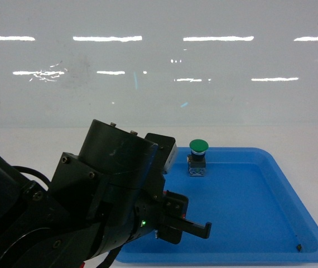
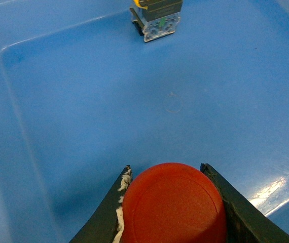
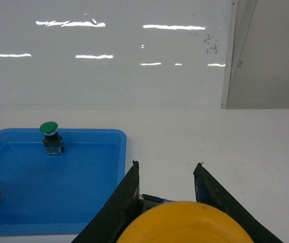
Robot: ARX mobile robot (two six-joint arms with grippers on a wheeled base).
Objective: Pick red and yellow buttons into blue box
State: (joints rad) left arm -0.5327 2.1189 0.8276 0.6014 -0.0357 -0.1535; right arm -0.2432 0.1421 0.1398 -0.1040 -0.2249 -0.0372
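Fingers (image 1: pixel 195 228) of left gripper (image 1: pixel 199 229) poke right over near-left of shallow blue tray (image 1: pixel 293 195); grip unseen here. Green button (image 1: pixel 198 156) stands far-left in tray.

Left wrist: fingers clamp red button (image 2: pixel 172 202) above blue floor (image 2: pixel 83 126), box or tray can't tell; green button (image 2: pixel 156 20) far, cap out of view.

Right wrist: right gripper (image 3: pixel 166 164) holds yellow button (image 3: pixel 185 223) over white table (image 3: pixel 210 136), right of tray.

Our head camera looks forward and slightly down across the white counter (image 1: pixel 30 139) toward a glossy wall, the left arm (image 1: pixel 92 195) filling its near left. Our left wrist camera peers steeply down, close above a blue floor. Our right wrist camera looks level over the counter. Head and right wrist views share the shallow blue tray (image 1: pixel 270 223) and green button (image 1: pixel 198 147).
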